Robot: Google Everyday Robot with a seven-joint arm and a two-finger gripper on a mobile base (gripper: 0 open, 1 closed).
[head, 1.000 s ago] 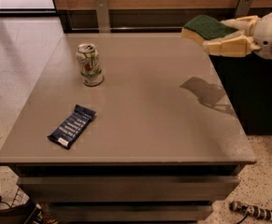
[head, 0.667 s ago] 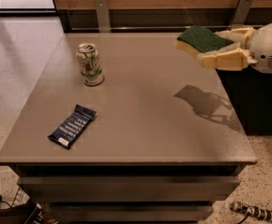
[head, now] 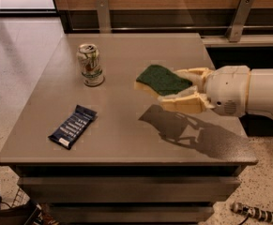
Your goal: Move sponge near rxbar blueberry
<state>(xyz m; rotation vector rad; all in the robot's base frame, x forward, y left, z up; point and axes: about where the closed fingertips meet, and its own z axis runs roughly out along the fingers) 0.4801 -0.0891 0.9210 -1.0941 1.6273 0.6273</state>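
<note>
The sponge (head: 160, 80), dark green on top with a pale yellow body, is held above the middle of the grey table (head: 126, 139). My gripper (head: 176, 89) comes in from the right and is shut on the sponge's right end. The rxbar blueberry (head: 73, 126), a flat dark blue wrapped bar with white text, lies on the table near the front left, well to the left of and below the sponge. The sponge and gripper cast a shadow on the table beneath them.
A white-green drink can (head: 90, 65) stands upright at the table's back left, beyond the bar. A wooden wall with metal brackets (head: 240, 16) runs behind the table. Speckled floor surrounds the table; a dark object sits at the bottom left.
My gripper has carried the sponge from the table's back right edge leftward and forward over the middle of the table, closer to the bar. The can and bar have not moved.
</note>
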